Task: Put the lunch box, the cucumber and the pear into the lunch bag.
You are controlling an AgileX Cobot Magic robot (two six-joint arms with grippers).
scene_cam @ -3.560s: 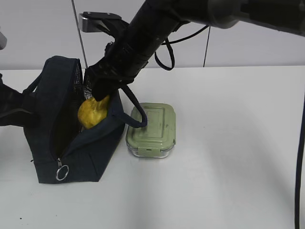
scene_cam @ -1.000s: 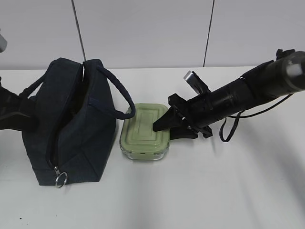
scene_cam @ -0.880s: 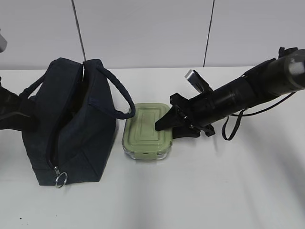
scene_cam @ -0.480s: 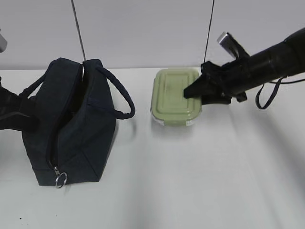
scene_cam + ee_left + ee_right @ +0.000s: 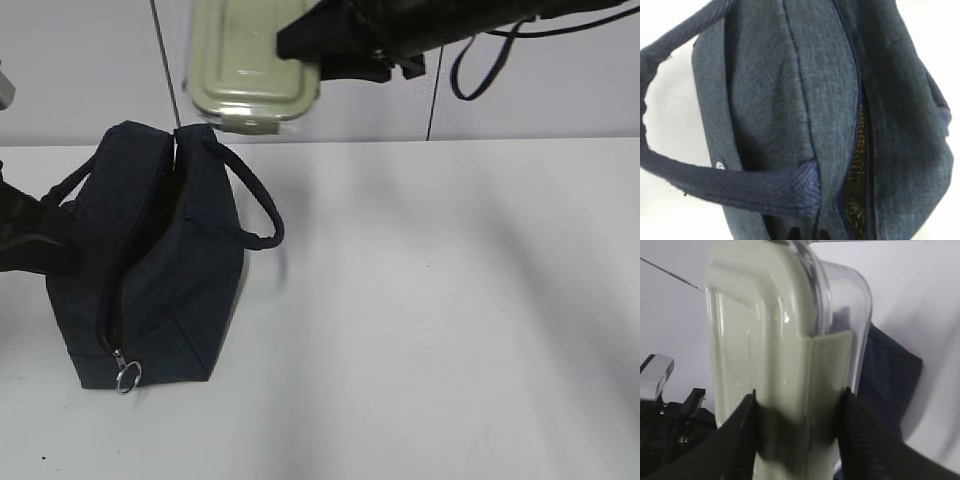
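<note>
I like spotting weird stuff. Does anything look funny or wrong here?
Nothing is spilled or broken. The only odd sight is the lunch box, held high in the air by the right gripper, above the lunch bag, lid on.

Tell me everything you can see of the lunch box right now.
The lunch box is a rounded rectangular clear container with a pale sage-green clip-on lid, shut. It hangs in the air, tilted, above the lunch bag, touching nothing but the right hand, whose fingers clamp across lid and base.
</note>
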